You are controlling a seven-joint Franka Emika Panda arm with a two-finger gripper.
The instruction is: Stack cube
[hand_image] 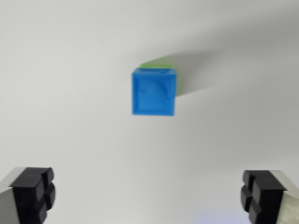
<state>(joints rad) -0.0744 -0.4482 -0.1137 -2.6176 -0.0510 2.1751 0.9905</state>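
The desk [56, 70] is showing as a plain pale surface, almost white, and it is filling the whole wrist view; no edge or corner of it is appearing, so I cannot place things against its borders. A soft grey shadow is running from the cubes toward the wrist view's upper right.

In the middle of the view, a little above the centre, the blue cube [153, 92] is sitting on top of the green cube [156, 65]. Only a thin green strip is peeking out behind the far side of the blue one, and another sliver along its right side, so the two are looking well aligned, though the picture is a bit blurred and I cannot judge a small offset.

The fingers [32, 193] are standing wide apart at the two bottom corners of the view, with nothing between them; they are open and holding nothing. The gripper [148, 195] is hanging well clear of the cubes.

The relation that matters is this: the stack is lying straight ahead of the gap between the two pads, toward the top of the view, and roughly centred between them. The blue cube's sides are lying nearly square to the line joining the pads.

To my judgement the stacking is looking already done, and the arm needs only to keep away from the tower without touching it.
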